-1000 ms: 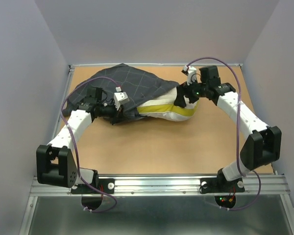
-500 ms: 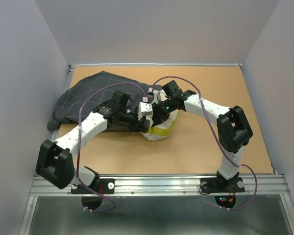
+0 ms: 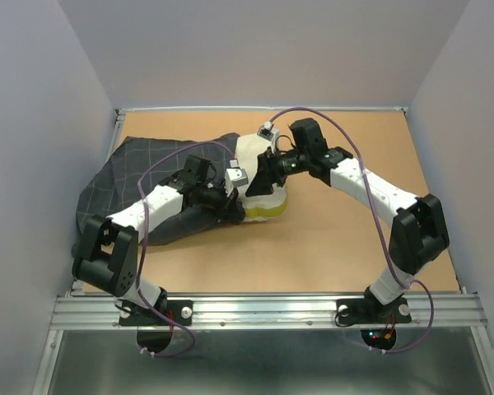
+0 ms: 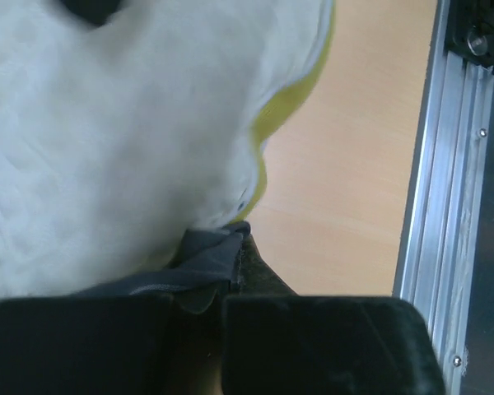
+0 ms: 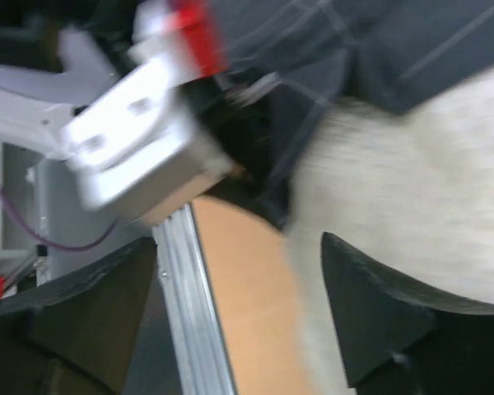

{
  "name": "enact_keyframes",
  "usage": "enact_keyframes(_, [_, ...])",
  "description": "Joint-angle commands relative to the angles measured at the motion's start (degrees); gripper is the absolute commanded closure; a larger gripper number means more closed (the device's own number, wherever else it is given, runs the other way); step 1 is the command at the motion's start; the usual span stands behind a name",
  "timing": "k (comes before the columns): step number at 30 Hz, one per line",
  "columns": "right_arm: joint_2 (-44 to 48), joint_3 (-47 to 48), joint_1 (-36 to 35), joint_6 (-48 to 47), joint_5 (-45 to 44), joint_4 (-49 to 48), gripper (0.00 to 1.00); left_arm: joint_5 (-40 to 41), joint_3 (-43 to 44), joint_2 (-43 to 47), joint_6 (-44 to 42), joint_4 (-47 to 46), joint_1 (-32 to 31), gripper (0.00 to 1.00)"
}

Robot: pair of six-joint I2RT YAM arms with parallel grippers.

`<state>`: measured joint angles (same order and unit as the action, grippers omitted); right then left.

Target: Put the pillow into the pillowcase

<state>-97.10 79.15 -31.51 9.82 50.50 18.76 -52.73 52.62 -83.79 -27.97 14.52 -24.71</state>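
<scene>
The pillow (image 3: 259, 169), white with a yellow band, sticks out of the mouth of the dark grey checked pillowcase (image 3: 123, 185) at mid-table. My left gripper (image 3: 230, 200) is shut on the pillowcase's edge at the pillow's near side. In the left wrist view the pinched grey cloth (image 4: 207, 257) sits under the white pillow (image 4: 115, 123), right at my left gripper (image 4: 230, 276). My right gripper (image 3: 262, 177) hangs open over the pillow's top. In its wrist view the right gripper (image 5: 239, 247) has one finger against the pillow (image 5: 412, 189) and nothing between its fingers. The pillowcase (image 5: 354, 49) lies beyond.
The pillowcase spreads toward the table's left edge (image 3: 115, 140). An aluminium rail (image 3: 263, 306) runs along the near edge, and shows in both wrist views (image 4: 445, 164) (image 5: 189, 313). The left arm's white wrist camera (image 5: 132, 123) is close to my right gripper. Bare board lies to the right (image 3: 354, 239).
The pillow was shoved left into the pillowcase, bunching up shorter. My right gripper shut on it, then opened and moved back up over it. The left arm swung nearer, still gripping the cloth.
</scene>
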Motion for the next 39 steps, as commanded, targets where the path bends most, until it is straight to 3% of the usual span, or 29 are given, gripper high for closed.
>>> enact_keyframes(1, [6.55,-4.0,-1.1,-0.68,8.21,-1.11,0.09,-1.59,2.39,-3.82,-2.34,-3.29,3.61,1.0])
enact_keyframes(4, [8.85,-5.15,0.74,-0.78,5.32,0.48,0.08,-1.33,3.54,-5.07,-12.7,4.25,4.06,1.0])
enact_keyframes(7, [6.68,-3.75,9.76,0.63,3.92,0.4,0.09,0.95,2.14,-3.93,-22.63,9.89,3.01,1.0])
enact_keyframes(11, [0.26,4.15,13.22,0.9,-7.05,0.57,0.09,4.65,1.26,-2.0,-32.49,18.24,0.19,0.98])
enact_keyframes(12, [-3.5,5.82,13.23,0.29,-14.65,0.66,0.08,5.61,1.87,-1.38,-33.55,21.13,-2.07,0.82])
enact_keyframes(15, [-13.53,12.5,13.58,2.12,-22.8,1.54,0.04,7.63,3.8,4.48,-34.62,23.53,-7.26,0.68])
enact_keyframes(19, [-23.82,18.13,13.66,5.46,-23.7,2.41,0.0,5.89,9.31,7.14,-29.7,25.11,-9.04,0.48])
enact_keyframes(21, [-27.16,18.93,13.66,7.82,-18.09,3.38,0.01,5.88,12.23,7.15,-20.33,23.29,-8.87,0.44])
enact_keyframes(22, [-29.09,18.58,13.66,8.19,-15.63,3.38,0.07,6.41,14.24,7.41,-16.11,21.79,-7.3,0.44])
enact_keyframes(23, [-29.55,17.8,13.58,8.45,-13.35,3.47,0.28,6.93,14.7,7.76,-11.28,19.6,-5.11,0.44])
enact_keyframes(24, [-29.38,16.48,13.58,9.07,-10.97,3.39,0.41,6.76,14.7,8.11,-5.58,17.32,-2.39,0.45])
enact_keyframes(25, [-27.63,12.9,13.58,8.9,-10.25,3.04,0.63,6.33,14.36,8.38,1.96,14.16,5.12,0.45])
enact_keyframes(28, [-20.19,3.05,13.75,8.72,-10.16,1.9,0.99,12.89,12.07,8.64,11.61,9.65,15.53,0.46])
enact_keyframes(30, [-14.9,-3.27,14.01,9.42,-9.55,0.84,0.99,22.63,10.41,8.29,11.44,8.68,16.53,0.47])
enact_keyframes(33, [-5.08,-14.18,14.02,10.04,-9.28,0.57,0.99,30.99,8.29,3.14,12.41,5.97,16.45,0.47])
enact_keyframes(36, [3.98,-21.92,13.84,9.69,-6.31,-0.13,1.0,31.37,10.47,-4.07,12.06,2.11,14.53,0.47])
enact_keyframes(39, [8.23,-27.47,12.62,8.91,-3.58,-2.68,0.97,28.67,19.92,-20.03,11.44,0.24,10.49,0.49])
